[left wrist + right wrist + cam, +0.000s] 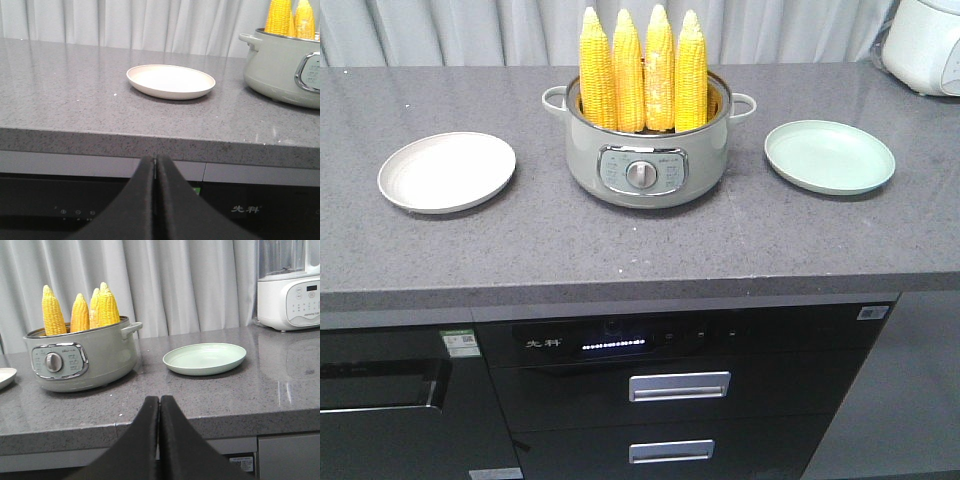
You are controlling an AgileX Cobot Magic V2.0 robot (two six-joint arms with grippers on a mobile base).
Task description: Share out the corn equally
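Left gripper [156, 162], wrist cam: two matte black, smooth, tapered fingers [142, 200] pressed flat together, no gap, gripping nothing, tips level w/ the front edge of the grey speckled stone countertop [75, 100]. Right gripper [159, 401], its own wrist cam: same black wedge-shaped fingers [175, 440], also closed tight on nothing, at the same counter edge. Beyond the left fingers sits a round, shallow cream plate [171, 81], matte, w/ a low raised rim. Beyond the right fingers is a round, shallow mint-green plate [205, 358] of like shape, faintly glossy. Between the 2 plates, centre of the counter, stands a pale grey-green electric pot [640, 150] w/ a loop handle each side, a chrome-edged control panel and a round silver dial [641, 175] on its front. The four yellow corn cobs [643, 70] all stand upright inside the pot, pointed tips up, close together w/ gaps between some, bumpy kernel rows bright. The 3rd from left in the front view shows paler, whitish patches. Behind: pleated white curtain [470, 30]. Far right of the counter, a glossy white appliance [290, 300] w/ buttons and a clear jug on top. Below the counter, a black glossy-fronted cabinet [770, 350] w/ brushed-metal drawer handles [680, 385].
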